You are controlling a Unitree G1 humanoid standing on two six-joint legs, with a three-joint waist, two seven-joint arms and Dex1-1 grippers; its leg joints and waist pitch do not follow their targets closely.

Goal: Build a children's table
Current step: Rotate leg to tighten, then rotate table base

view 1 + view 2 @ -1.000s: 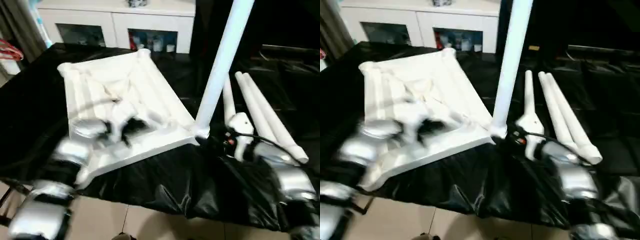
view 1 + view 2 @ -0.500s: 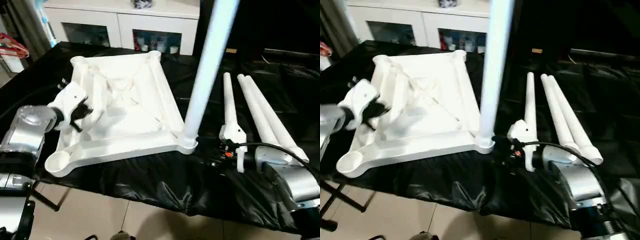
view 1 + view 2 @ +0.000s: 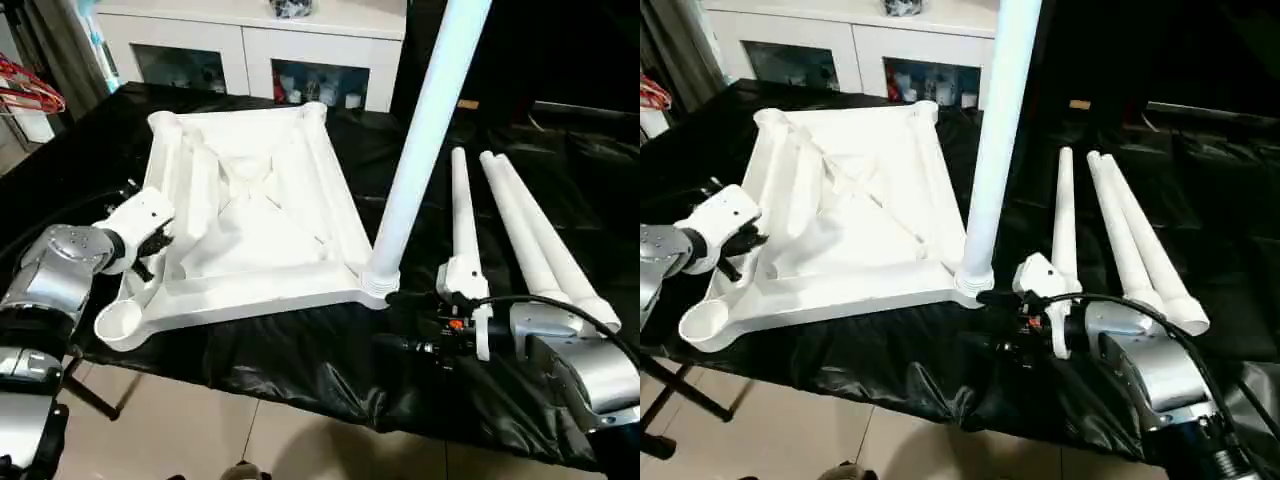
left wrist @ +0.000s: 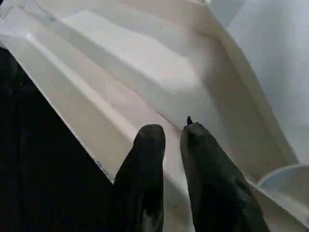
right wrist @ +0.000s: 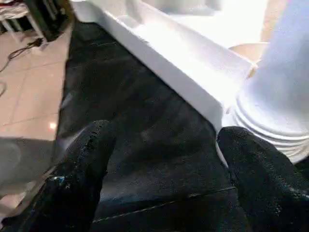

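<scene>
Table top: the all-white plastic rectangular table top (image 3: 255,215) lies ribbed underside up on the black-covered worktop (image 3: 330,340), taking the left and centre of the head views; its lower-left round corner socket (image 3: 115,325) is open and reaches the worktop's front edge.
Fitted leg: one long white tapered tube leg (image 3: 425,130) stands upright in the top's lower-right corner socket, at frame centre; its upper end is cut off by the top edge of the picture.
Loose legs: three more white tube legs (image 3: 525,230) lie side by side on the worktop in the right half; their near ends are partly hidden behind the right hand's white housing and silver forearm.
Left hand: the left hand (image 4: 169,133) sits at the top's long left rim, middle left of the head views; in its wrist view the two black fingers (image 4: 145,159) stand almost together with a narrow slit between them, over the white rim; whether they pinch anything or merely touch is hard to make out.
Right hand: the right hand (image 5: 164,145) hovers low, just right of the fitted leg's base; its black fingers (image 5: 84,164) are spread wide with nothing between them but black cover, one tip close beside the ribbed collar of the leg.
Background: a white cabinet (image 3: 250,45) with glass doors runs along the top edge, its contents too blurred to tell.
</scene>
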